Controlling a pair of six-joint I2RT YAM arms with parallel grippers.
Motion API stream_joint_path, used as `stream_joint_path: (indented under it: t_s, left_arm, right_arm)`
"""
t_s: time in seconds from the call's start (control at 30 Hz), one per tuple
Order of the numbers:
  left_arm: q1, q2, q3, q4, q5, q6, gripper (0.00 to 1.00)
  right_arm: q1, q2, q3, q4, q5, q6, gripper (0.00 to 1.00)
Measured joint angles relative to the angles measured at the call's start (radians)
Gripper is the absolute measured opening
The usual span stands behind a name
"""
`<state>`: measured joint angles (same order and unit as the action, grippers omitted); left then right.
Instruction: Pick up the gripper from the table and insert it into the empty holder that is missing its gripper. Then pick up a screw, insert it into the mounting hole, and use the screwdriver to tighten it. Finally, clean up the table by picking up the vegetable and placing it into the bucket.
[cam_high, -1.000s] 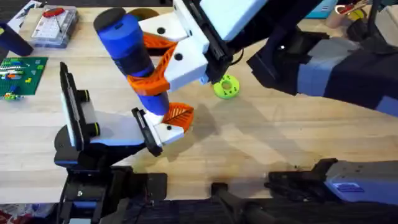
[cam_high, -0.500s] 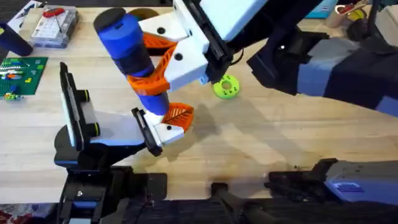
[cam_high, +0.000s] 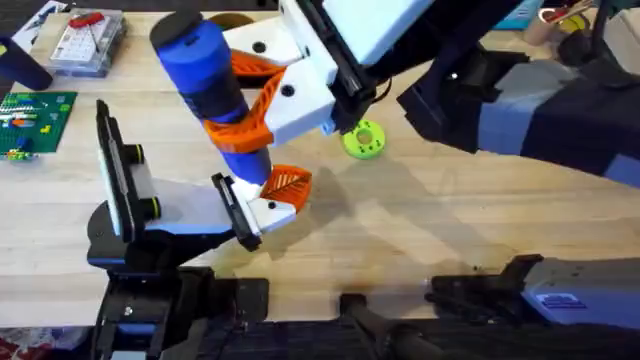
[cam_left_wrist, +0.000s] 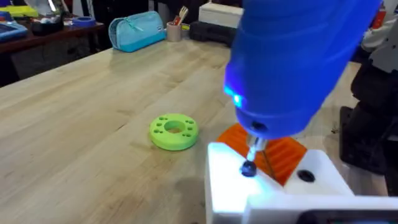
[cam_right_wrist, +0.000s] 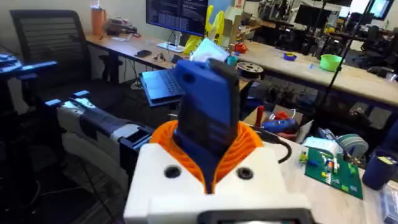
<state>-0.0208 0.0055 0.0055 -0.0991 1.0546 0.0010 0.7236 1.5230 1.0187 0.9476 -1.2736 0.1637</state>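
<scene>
Tightening step in hand: right gripper (cam_high: 255, 115) clamps the screwdriver (cam_high: 205, 75), tip on the screw (cam_left_wrist: 248, 168) in the gripper (cam_high: 280, 195). Left fingers: shut. Next: steady downward drive.

The overhead camera looks down and forward over the table (cam_high: 480, 220). The left wrist camera sits close behind the screwdriver (cam_left_wrist: 292, 62), facing along the tabletop. The right wrist camera looks outward past the same screwdriver, clamped between its jaws.
</scene>
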Motion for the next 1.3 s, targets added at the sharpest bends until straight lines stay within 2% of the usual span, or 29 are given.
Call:
stream_joint_path:
  t_s: [1.3]
  left_arm:
    - [0.000,0.000,0.000,0.000,0.000,0.000,0.012]
  right_arm:
    - [0.003,0.000,0.000,-0.046,0.000,-0.022,0.024]
